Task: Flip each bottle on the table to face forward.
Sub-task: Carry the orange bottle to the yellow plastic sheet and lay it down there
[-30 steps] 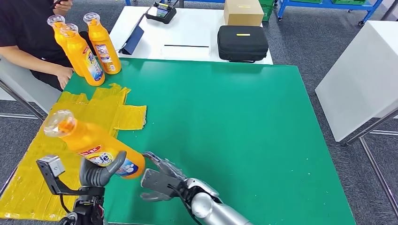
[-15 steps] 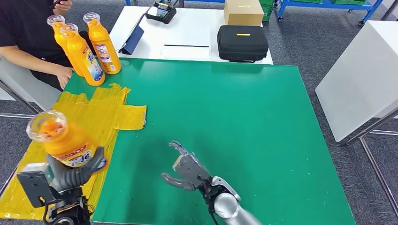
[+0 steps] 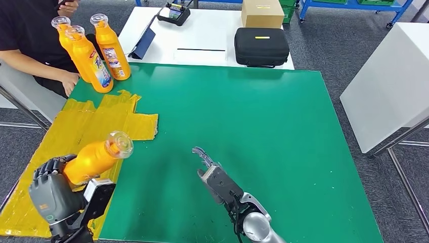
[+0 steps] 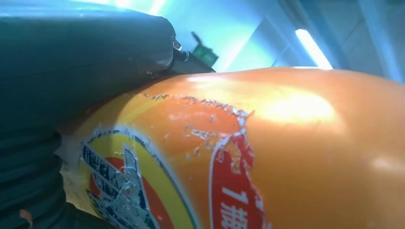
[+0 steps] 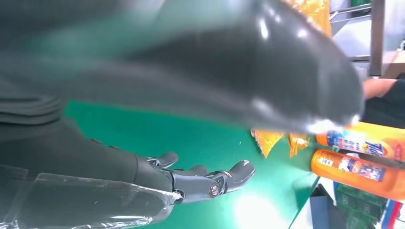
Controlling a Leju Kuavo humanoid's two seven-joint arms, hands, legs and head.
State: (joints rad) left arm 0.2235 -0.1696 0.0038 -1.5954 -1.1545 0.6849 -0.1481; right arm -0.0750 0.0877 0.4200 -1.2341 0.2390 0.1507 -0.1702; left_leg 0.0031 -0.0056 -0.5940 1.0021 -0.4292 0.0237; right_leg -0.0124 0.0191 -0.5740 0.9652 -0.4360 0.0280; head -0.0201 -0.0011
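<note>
A green surface fills the foreground, with crumpled yellow sheeting along one side. Beyond it, a white table carries a black case, a cardboard box and a tablet. Grey carpet covers the floor, where a white cabinet stands nearby.

The left hand sits at the near left corner of the table, over the crumpled sheet spread along the table's left side. It holds a bottle that tilts up and away from it, cap end toward the right. The right hand hangs over the bare table, to the right of the left hand and apart from the bottle. Far ahead of the left hand, three bottles stand together at the far left corner, a person's hand just beside them. Beyond the table, ahead of the right hand, a case and a box rest on another table.
</note>
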